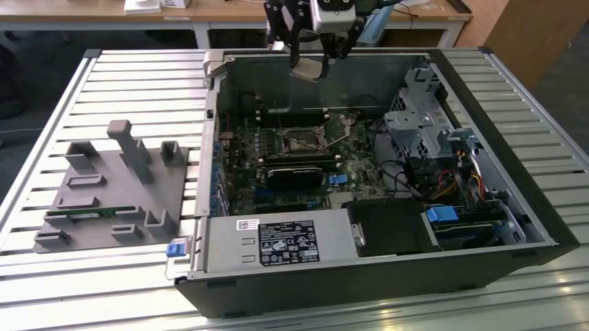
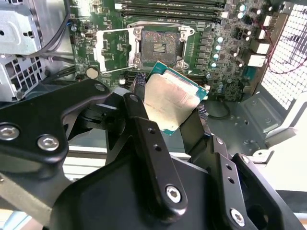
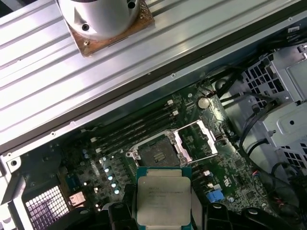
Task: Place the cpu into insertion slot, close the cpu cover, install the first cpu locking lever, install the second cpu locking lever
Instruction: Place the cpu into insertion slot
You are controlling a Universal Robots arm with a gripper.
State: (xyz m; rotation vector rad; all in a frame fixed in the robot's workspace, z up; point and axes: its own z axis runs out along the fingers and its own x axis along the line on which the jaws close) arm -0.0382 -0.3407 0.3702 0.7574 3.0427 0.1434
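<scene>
The cpu [image 2: 170, 101], a flat square chip with a silvery top and green edge, hangs in my gripper [image 2: 168, 109], whose black fingers [image 2: 135, 109] are shut on its sides. In the exterior view the gripper [image 1: 310, 67] holds the cpu [image 1: 308, 69] in front of the inner face of the back wall of the open computer case. The insertion slot [image 2: 158, 47] lies uncovered on the green motherboard, some way below and apart from the chip. The cpu cover [image 2: 113, 48] is swung open beside it. In the first wrist view the cpu [image 3: 163, 199] sits near the slot [image 3: 153, 152] and the open cover [image 3: 199, 141].
The case [image 1: 515, 234] lies open on a slatted metal table [image 1: 138, 76]. Inside are a power supply [image 1: 276, 241], a drive cage [image 1: 418, 131], cables, memory slots [image 2: 168, 7] and a black block [image 1: 294, 176] near the socket. A grey fixture [image 1: 110, 193] stands at the exterior view's left.
</scene>
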